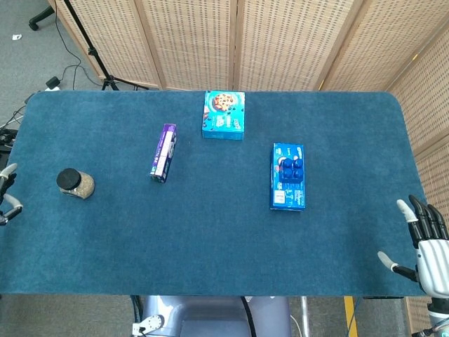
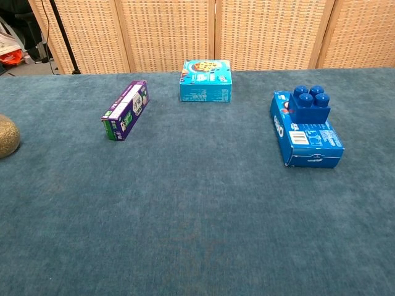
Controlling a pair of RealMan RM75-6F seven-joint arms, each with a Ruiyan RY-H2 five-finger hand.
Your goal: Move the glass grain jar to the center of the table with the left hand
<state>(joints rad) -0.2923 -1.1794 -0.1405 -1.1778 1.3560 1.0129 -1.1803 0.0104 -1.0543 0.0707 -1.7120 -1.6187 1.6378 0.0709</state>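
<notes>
Woven wicker screens [image 1: 280, 42] are standing behind a blue carpeted surface [image 1: 210, 232]; black cables [image 1: 66, 74] are trailing over grey floor [image 1: 28, 56].

From my seat, the only word I can make out is "OREO", printed in white on the near-left side face of the flat blue cardboard biscuit box [image 2: 307, 137] in the chest view. That box also carries a white barcode label on top, its digits too small to read. The long purple carton [image 2: 125, 110] and the teal cookie box [image 2: 205, 81] both bear printing, but I cannot read any of it.
</notes>
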